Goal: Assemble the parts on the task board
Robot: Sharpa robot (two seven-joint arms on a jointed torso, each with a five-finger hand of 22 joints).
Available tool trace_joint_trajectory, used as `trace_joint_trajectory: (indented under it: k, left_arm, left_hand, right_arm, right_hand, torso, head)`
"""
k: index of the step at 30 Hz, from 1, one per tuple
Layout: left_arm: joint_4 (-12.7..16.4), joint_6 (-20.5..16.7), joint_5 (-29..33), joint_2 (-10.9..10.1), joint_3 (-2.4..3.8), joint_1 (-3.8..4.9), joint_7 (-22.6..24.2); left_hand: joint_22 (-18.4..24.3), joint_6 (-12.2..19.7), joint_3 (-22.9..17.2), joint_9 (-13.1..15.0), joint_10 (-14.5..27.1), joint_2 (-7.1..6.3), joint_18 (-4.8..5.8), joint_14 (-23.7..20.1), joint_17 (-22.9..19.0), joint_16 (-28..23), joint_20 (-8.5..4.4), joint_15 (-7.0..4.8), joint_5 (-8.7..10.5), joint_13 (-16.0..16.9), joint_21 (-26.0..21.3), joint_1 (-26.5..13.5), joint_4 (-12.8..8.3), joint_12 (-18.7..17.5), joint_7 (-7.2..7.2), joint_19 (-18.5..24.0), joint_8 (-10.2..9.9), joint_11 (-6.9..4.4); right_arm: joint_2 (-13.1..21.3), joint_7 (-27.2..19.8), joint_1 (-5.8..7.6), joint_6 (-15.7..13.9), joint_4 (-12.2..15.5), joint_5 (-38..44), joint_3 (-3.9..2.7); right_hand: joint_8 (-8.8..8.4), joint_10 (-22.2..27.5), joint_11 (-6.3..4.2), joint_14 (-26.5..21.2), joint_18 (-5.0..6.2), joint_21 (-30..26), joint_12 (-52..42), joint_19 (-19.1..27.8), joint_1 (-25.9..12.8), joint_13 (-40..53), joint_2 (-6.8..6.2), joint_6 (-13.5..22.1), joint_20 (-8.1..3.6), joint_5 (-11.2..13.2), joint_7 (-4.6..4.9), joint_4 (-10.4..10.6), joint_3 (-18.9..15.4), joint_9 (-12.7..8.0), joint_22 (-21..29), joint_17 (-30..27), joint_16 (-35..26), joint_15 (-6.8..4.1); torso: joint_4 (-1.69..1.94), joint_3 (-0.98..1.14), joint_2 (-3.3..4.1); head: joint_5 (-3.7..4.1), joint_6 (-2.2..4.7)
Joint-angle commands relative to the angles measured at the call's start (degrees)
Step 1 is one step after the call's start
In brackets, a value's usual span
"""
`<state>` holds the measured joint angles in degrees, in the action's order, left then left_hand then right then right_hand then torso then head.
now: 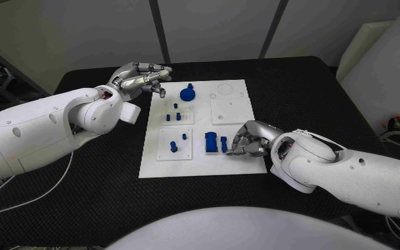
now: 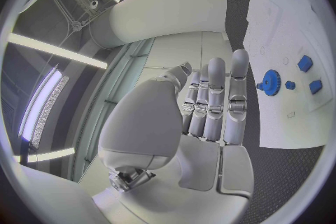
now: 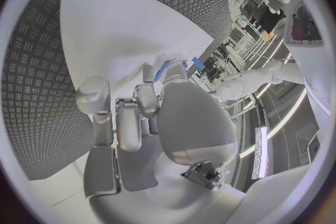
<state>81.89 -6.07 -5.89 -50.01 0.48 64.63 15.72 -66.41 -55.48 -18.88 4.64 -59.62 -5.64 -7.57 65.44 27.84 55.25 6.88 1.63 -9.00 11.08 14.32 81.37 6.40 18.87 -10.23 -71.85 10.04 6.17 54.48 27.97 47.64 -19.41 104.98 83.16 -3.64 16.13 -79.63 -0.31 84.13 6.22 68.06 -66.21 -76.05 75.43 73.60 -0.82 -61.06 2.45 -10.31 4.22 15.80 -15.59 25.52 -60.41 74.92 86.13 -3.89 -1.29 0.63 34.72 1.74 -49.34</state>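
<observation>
My right hand (image 1: 247, 138) curled at task board (image 1: 236, 166) near edge, fingertips beside blue part (image 1: 223, 144). My left hand (image 1: 140, 78) partly open, empty, beside gear (image 1: 188, 94).

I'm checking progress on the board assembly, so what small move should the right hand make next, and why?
Probably close the right hand on the blue block beside its fingertips and lift it. The hand is raised above the task board, fingers curled next to that part; whether it already grips anything is unclear. The left hand hovers near the blue gear, holding nothing.
</observation>
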Motion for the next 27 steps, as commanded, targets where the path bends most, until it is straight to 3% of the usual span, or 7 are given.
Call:
trace_joint_trajectory:
  k: [1, 13, 27]
  left_arm:
    - [0.0, 0.6, 0.2, 0.0, 0.03, 0.02, 0.0]
    - [0.0, 0.7, 0.2, 0.1, 0.03, -0.09, 0.0]
    - [0.1, 0.7, 0.2, 0.0, 0.04, -0.10, 0.0]
  left_hand:
    - [0.1, 0.3, 0.0, -0.1, 0.4, 0.15, -2.80, -0.3, -0.1, 0.2, 0.07, -0.05, -0.20, 0.0, -0.3, 0.3, -0.4, 0.3, -0.04, -0.2, 0.4, -0.07]
    - [0.1, 0.3, 0.0, -0.1, 0.4, 0.15, -2.80, -0.3, -0.1, 0.2, 0.07, -0.05, -0.20, 0.0, -0.3, 0.3, -0.4, 0.3, -0.04, -0.2, 0.4, -0.07]
    - [0.1, 0.3, 0.0, -0.1, 0.4, 0.15, -2.80, -0.3, -0.1, 0.2, 0.07, -0.05, -0.20, 0.0, -0.3, 0.3, -0.4, 0.3, -0.04, -0.2, 0.4, -0.07]
  right_arm:
    - [0.4, 0.0, 0.05, -1.8, 0.5, 0.4, 0.00]
    - [-0.5, 1.2, 0.06, -2.7, -0.8, 1.9, -0.01]
    - [-3.1, 1.8, 0.06, -0.5, -2.0, 5.1, -0.03]
  right_hand:
    - [0.40, 0.0, 0.01, 4.4, -0.15, -0.2, -0.4, 0.1, -1.7, 0.2, 0.21, -0.1, 0.04, -1.1, -0.32, 0.8, -0.2, 0.1, -0.1, 8.1, -0.4, -0.05]
    - [0.95, -0.6, -0.34, 4.5, -0.27, 0.3, -1.5, -0.3, -2.3, 0.9, 2.71, -0.7, -0.18, -4.2, -0.72, 0.6, 0.2, 0.4, -0.7, 8.3, -0.2, -0.33]
    - [1.30, -1.0, -0.54, 4.5, -0.31, 0.5, -2.2, -0.5, -0.6, 1.4, 2.50, -0.9, -0.36, -5.1, -0.91, -0.2, 0.1, 0.7, -1.0, 8.4, -0.1, -0.51]
  torso:
    - [-0.03, 0.02, 0.06]
    - [0.13, -0.07, 0.08]
    - [0.03, -0.09, 0.07]
  head:
    - [0.00, 0.03]
    - [0.08, 0.00]
    - [-0.20, -0.34]
